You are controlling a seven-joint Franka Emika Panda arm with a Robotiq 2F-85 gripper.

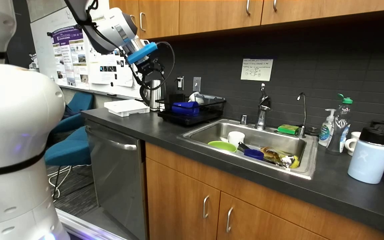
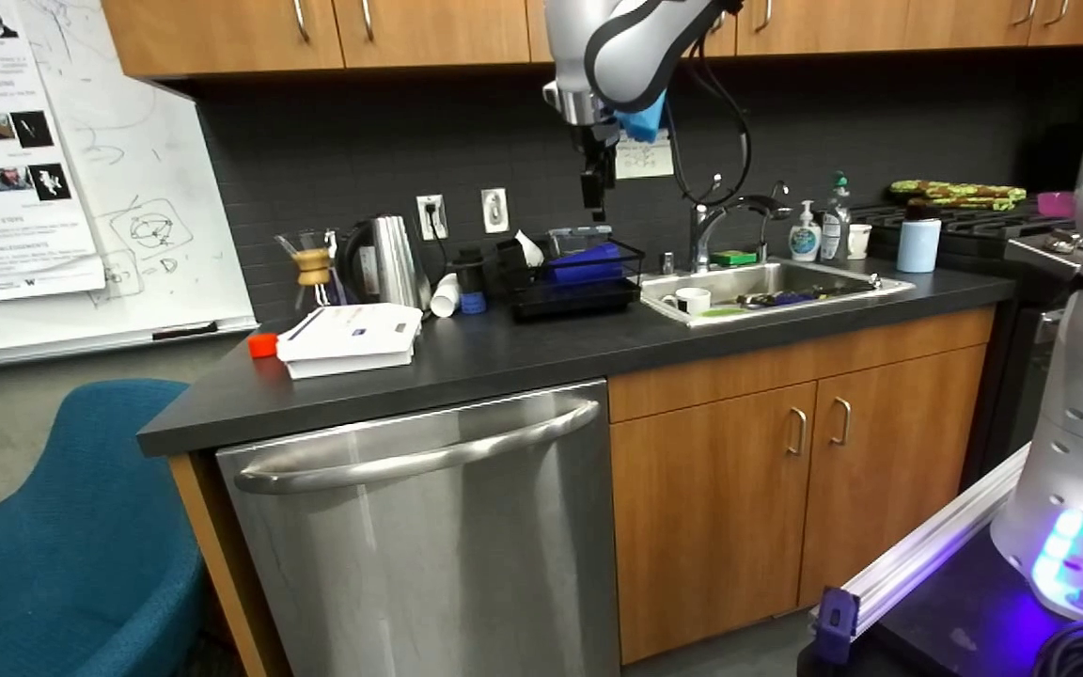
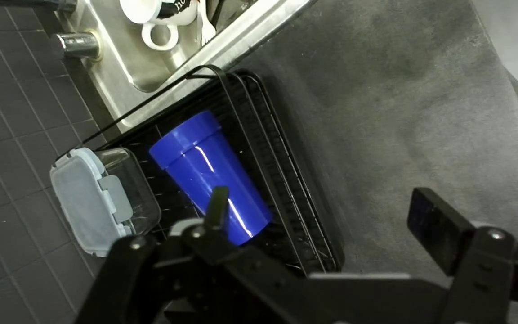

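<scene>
My gripper (image 3: 320, 191) is open with nothing between its fingers. It hangs above the counter near the black dish rack (image 3: 281, 180), and also shows in both exterior views (image 1: 153, 68) (image 2: 595, 188). A blue plastic cup (image 3: 214, 166) lies on its side in the rack. In the wrist view the left finger overlaps the cup's lower end, but the gripper is well above it. The cup shows in both exterior views (image 1: 185, 108) (image 2: 587, 264). A clear container with a pale lid (image 3: 86, 202) lies in the rack beside the cup, by the tiled wall.
A steel sink (image 1: 307, 170) holds a white mug (image 1: 236, 137), a green bowl (image 1: 222, 145) and other dishes. The faucet (image 1: 262, 113) rises behind it. A steel kettle (image 2: 398, 263) and white box (image 2: 351, 338) stand on the counter. Wooden cabinets (image 1: 218, 16) hang overhead.
</scene>
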